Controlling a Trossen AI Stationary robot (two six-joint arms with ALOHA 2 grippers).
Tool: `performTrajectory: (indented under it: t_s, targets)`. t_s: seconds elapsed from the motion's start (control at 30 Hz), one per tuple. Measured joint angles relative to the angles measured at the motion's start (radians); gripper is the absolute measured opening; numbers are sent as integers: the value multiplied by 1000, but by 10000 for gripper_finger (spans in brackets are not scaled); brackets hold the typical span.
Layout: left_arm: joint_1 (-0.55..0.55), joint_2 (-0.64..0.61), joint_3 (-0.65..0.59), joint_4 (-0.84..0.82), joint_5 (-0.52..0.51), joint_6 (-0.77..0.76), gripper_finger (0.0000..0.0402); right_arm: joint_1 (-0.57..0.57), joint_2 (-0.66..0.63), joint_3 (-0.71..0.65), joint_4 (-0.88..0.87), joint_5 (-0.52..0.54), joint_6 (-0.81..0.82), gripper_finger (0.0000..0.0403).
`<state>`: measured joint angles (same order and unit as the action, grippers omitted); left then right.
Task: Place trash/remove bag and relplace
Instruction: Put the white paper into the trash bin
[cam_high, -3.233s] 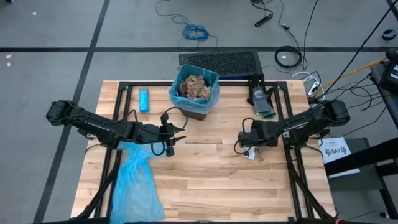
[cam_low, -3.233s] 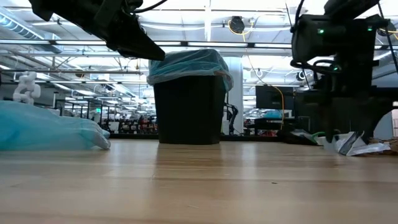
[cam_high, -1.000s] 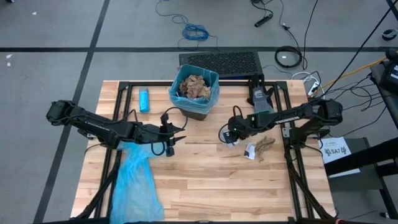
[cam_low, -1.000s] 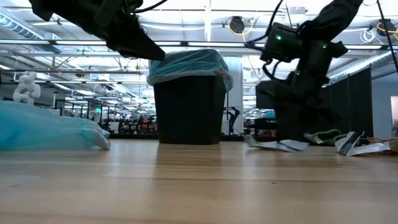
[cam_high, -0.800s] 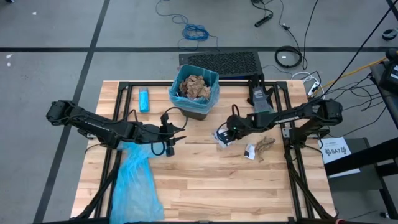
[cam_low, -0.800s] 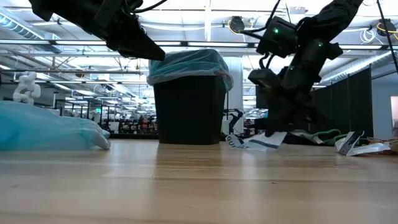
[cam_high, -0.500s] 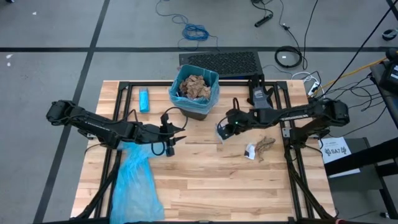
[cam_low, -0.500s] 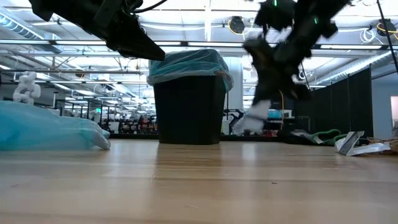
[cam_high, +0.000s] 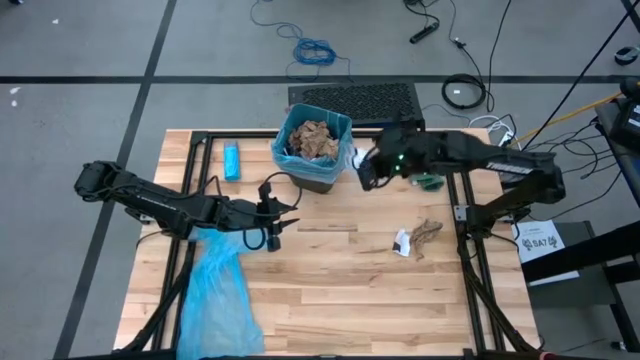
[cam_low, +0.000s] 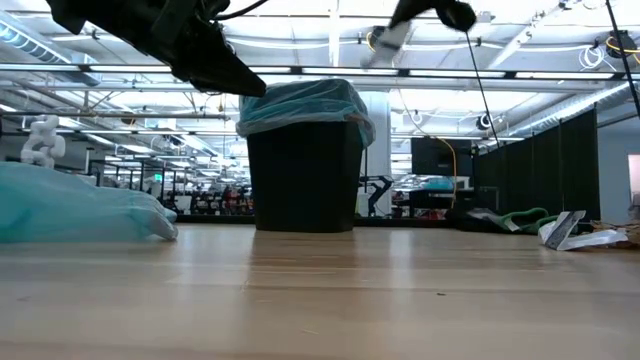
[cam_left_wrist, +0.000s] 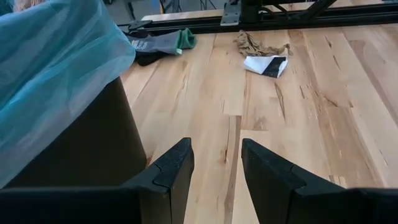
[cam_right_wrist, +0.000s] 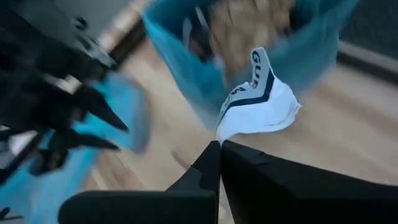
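Observation:
A black bin (cam_high: 313, 150) with a light-blue liner stands at the table's far middle, full of brown paper wads (cam_high: 313, 138). My right gripper (cam_high: 363, 168) is up beside the bin's right rim, shut on a white wrapper (cam_right_wrist: 258, 102) with dark print. The wrapper also shows high in the low view (cam_low: 378, 45). My left gripper (cam_high: 285, 222) hangs open and empty in front of the bin, near its left side. A white scrap (cam_high: 403, 243) and a brown wad (cam_high: 427, 229) lie on the table at the right. A loose blue bag (cam_high: 215, 290) lies flat at the near left. My right gripper pinches the white wrapper by its lower corner (cam_right_wrist: 219, 134) between its two shut fingertips. The rest of the wrapper stands out beyond the fingertips. It is lifted clear of the table, beside the bin's right rim.
A small blue oblong object (cam_high: 232, 160) lies left of the bin. A grey-and-green item (cam_left_wrist: 158, 43) lies at the far right, by the black frame rail. A black frame (cam_high: 190, 200) runs around the table. Bare wood lies in the middle and near part.
My right gripper has lifted the white wrapper off the table. It has carried the wrapper up and toward the far left, from the table's middle right to beside the bin's right rim. The wrapper is now clear of the table.

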<state>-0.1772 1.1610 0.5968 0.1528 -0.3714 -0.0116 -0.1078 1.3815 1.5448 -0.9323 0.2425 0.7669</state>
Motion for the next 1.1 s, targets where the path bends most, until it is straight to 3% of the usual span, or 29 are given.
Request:
performTrajectory:
  t_s: [0.1,0.3,0.5,0.77,0.9,1.1]
  targets:
    - [0,0,0,50,11,0,141,-17,13,66,18,18,-67,0]
    - [-1,0,0,198,146,19,141,-96,103,129,100,-6,-180,0]
    - [0,0,0,230,146,19,141,-207,224,135,307,-165,-256,0]
    - [0,0,0,230,147,19,141,-284,319,135,407,-169,-316,2]
    - [0,0,0,230,147,19,141,-286,344,135,414,-198,-359,28]
    - [0,0,0,225,160,18,141,-286,356,135,432,-200,-368,98]
